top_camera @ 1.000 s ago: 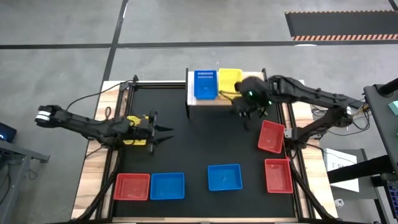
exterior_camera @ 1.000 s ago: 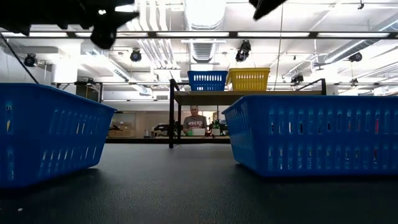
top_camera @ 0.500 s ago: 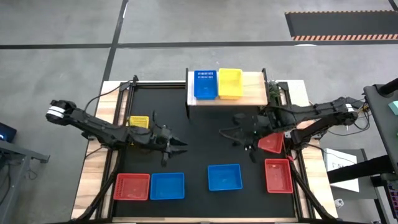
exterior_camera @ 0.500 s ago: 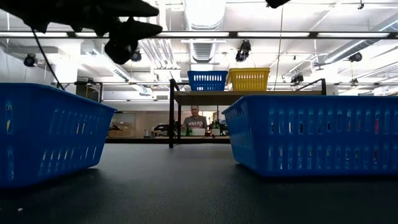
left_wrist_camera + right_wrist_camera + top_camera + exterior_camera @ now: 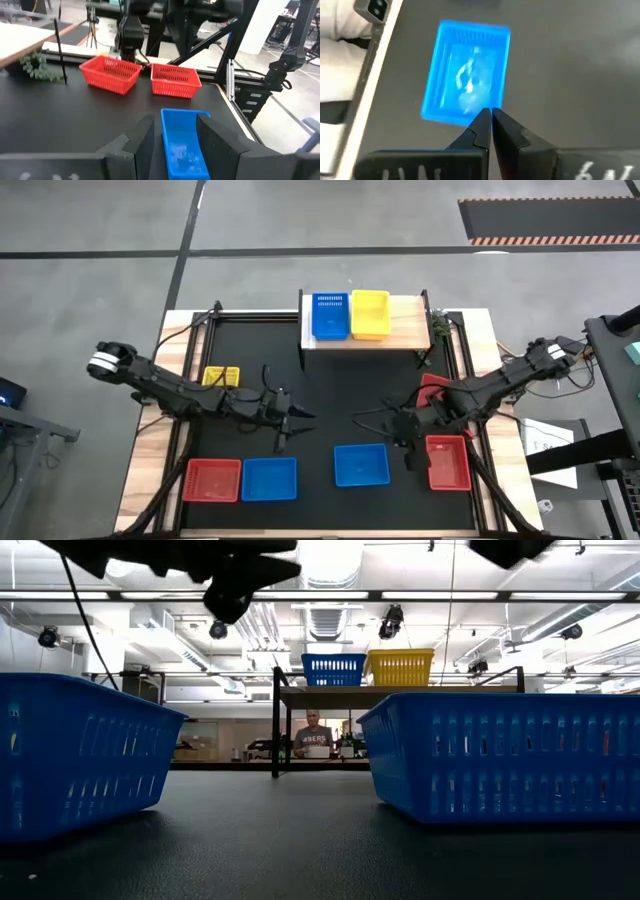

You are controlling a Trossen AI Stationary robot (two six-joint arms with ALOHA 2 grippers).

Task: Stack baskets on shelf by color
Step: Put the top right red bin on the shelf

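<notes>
i've got both arms out over the black mat (image 5: pixel 320 390), reaching for the loose baskets. right tool (image 5: pixel 408 442) hangs just beside the middle blue basket (image 5: pixel 361 465), fingers pinched together, nothing in them. left tool (image 5: pixel 296 418) sits partly spread and empty above the left blue basket (image 5: pixel 269 479). the shelf (image 5: pixel 405 320) holds one blue basket (image 5: pixel 330 315) and one yellow basket (image 5: pixel 370 313) so far. next, i reckon, the right tool must spread before it can take a rim. red baskets (image 5: pixel 447 462) crowd the right arm; the spare yellow one (image 5: pixel 221 376) lies clear, left.
</notes>
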